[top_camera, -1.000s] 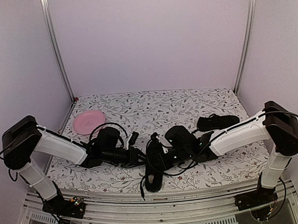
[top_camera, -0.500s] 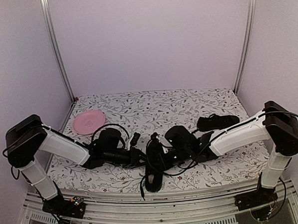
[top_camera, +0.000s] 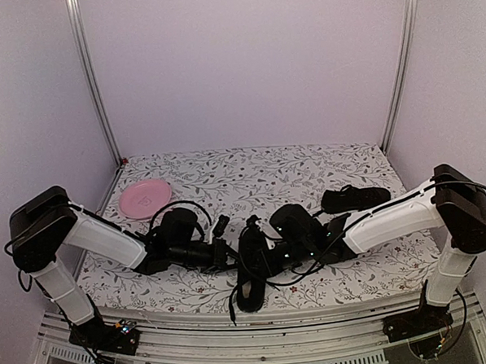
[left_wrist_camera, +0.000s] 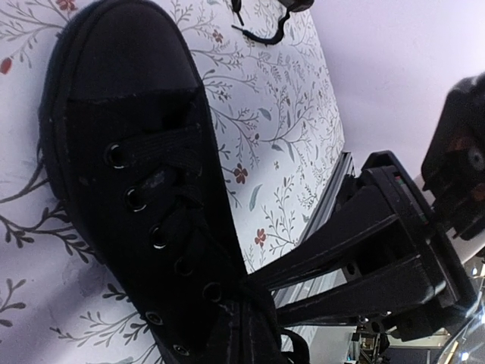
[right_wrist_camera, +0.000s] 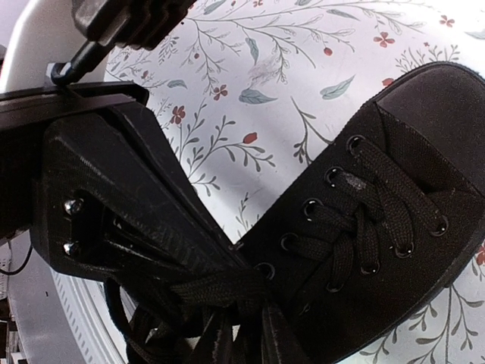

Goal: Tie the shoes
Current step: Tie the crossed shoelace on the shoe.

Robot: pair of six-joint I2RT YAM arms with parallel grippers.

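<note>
One black shoe (top_camera: 250,283) lies toe away from me near the table's front edge, between both grippers; it also shows in the wrist views as the shoe (left_wrist_camera: 129,114) and the shoe (right_wrist_camera: 394,189). My left gripper (top_camera: 229,254) comes in from the left. It is shut, and the left gripper's (left_wrist_camera: 254,287) tips rest against the top eyelets; whether a lace sits between them is hidden. My right gripper (top_camera: 270,258) is at the shoe's opening. The right gripper's (right_wrist_camera: 254,318) fingers stand almost together on a flat black lace (right_wrist_camera: 220,287) that runs across to the top eyelet. The second shoe (top_camera: 354,197) lies at the back right.
A pink plate (top_camera: 144,197) sits at the back left on the floral cloth (top_camera: 251,177). A loose lace end (top_camera: 232,309) hangs over the metal front rail (top_camera: 259,328). Both arms crowd the middle of the near edge.
The left gripper has closed at the shoe's top eyelets and its arm has shifted slightly right. The right arm and both shoes have barely moved.
</note>
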